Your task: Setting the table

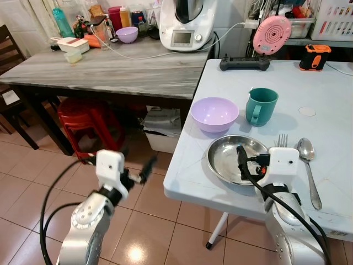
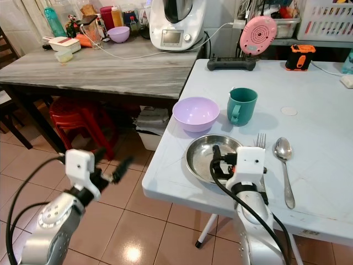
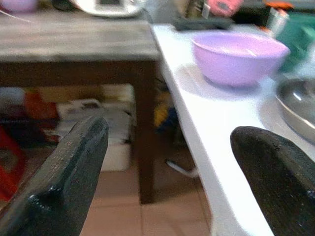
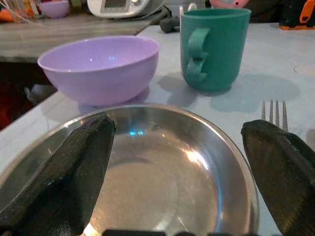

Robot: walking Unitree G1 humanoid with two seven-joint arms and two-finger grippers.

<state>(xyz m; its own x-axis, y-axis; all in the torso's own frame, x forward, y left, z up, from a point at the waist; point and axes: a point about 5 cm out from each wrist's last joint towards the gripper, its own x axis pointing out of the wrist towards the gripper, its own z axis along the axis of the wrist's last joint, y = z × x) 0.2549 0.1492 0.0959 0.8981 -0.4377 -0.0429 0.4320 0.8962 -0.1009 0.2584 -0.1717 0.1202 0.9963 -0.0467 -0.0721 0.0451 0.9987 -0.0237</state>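
Note:
On the white table (image 1: 331,105) a steel plate (image 1: 227,160) lies near the front edge. A purple bowl (image 1: 214,114) and a teal mug (image 1: 260,106) stand just behind it. A fork (image 1: 282,140) and a spoon (image 1: 309,165) lie to the plate's right. My right gripper (image 1: 249,161) hovers low over the plate, open, with nothing between its fingers (image 4: 74,167); the right wrist view shows the plate (image 4: 162,167), bowl (image 4: 101,66) and mug (image 4: 214,44) ahead. My left gripper (image 1: 144,171) is open over the tiled floor, left of the table edge.
A grey wooden table (image 1: 110,69) at the left carries a white kitchen machine (image 1: 187,25), bottles and a small purple bowl (image 1: 127,34). Red stools (image 1: 88,118) and boxes (image 1: 162,130) sit under it. A power strip (image 1: 244,63) and an orange tool (image 1: 314,55) lie at the white table's back.

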